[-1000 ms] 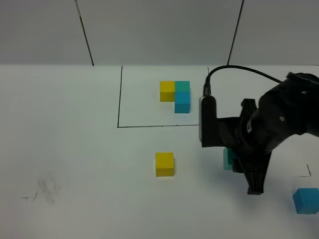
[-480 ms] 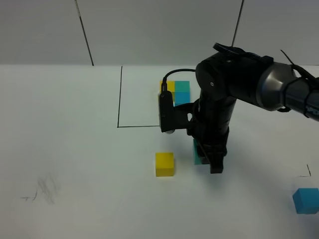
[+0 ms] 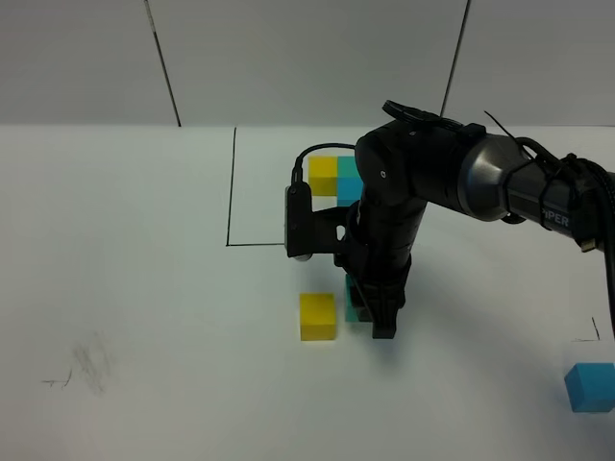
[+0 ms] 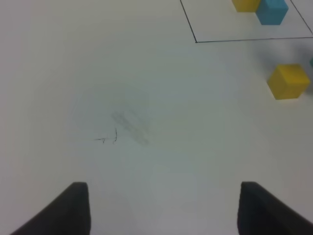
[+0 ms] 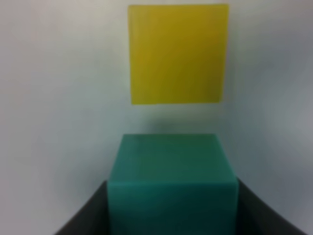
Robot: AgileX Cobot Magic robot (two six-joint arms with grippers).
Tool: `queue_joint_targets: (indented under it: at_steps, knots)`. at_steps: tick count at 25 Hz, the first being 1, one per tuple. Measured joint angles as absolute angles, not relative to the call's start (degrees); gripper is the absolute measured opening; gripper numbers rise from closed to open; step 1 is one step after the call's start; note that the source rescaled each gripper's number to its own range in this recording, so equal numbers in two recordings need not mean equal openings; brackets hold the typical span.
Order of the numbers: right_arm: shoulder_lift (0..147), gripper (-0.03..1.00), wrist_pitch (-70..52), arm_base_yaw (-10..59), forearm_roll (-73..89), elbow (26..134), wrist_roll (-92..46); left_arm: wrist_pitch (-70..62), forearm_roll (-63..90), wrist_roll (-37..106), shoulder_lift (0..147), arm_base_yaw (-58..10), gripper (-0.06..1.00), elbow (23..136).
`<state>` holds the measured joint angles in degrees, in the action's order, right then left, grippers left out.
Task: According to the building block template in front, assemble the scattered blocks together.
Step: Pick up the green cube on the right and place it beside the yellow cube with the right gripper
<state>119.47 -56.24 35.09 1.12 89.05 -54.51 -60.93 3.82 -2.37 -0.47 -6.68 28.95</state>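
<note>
The right gripper (image 3: 377, 323) is clamped on the green cube (image 5: 171, 181), its fingers pressing two opposite flat faces, and the yellow cube (image 5: 178, 54) sits just ahead of the fingertips with a narrow gap between the two. These look like light, rigid, matte blocks with crisp edges. They are probably best pinched square across parallel faces, since a corner grip could let one twist. The blue cube (image 3: 588, 387) lies well behind this gripper, the framed template (image 3: 338, 178) is near its side, and the left gripper (image 4: 161, 210) hangs open and empty.
</note>
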Motion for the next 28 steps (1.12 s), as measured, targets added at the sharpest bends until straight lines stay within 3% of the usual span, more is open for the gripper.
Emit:
queue_joint_targets:
  at_steps: [28]
  knots:
    - [122.67, 0.19, -53.27, 35.09, 3.53, 89.05, -55.19, -60.93, 3.82, -2.37, -0.47, -6.68, 0.40, 28.95]
